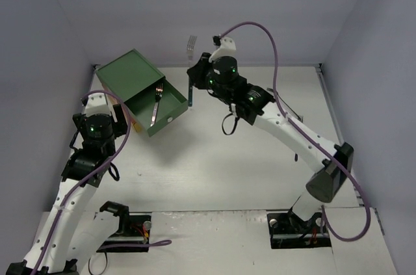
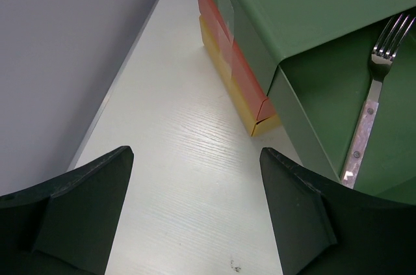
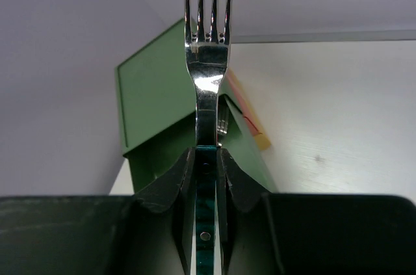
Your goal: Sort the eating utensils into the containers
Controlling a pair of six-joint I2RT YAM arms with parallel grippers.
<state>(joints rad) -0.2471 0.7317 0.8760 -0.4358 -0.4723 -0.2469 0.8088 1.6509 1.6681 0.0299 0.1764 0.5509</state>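
Right claw (image 3: 207, 158) clamping teal-handled fork (image 3: 207, 86), tines protruding

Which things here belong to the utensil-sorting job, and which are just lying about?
Job in hand:
- teal-handled fork, held upright in the right fingers
- second fork, lying in the open green drawer
- orange-red drawer and yellow drawer beneath it

Just there:
- purple cable looping over the right arm
- white table
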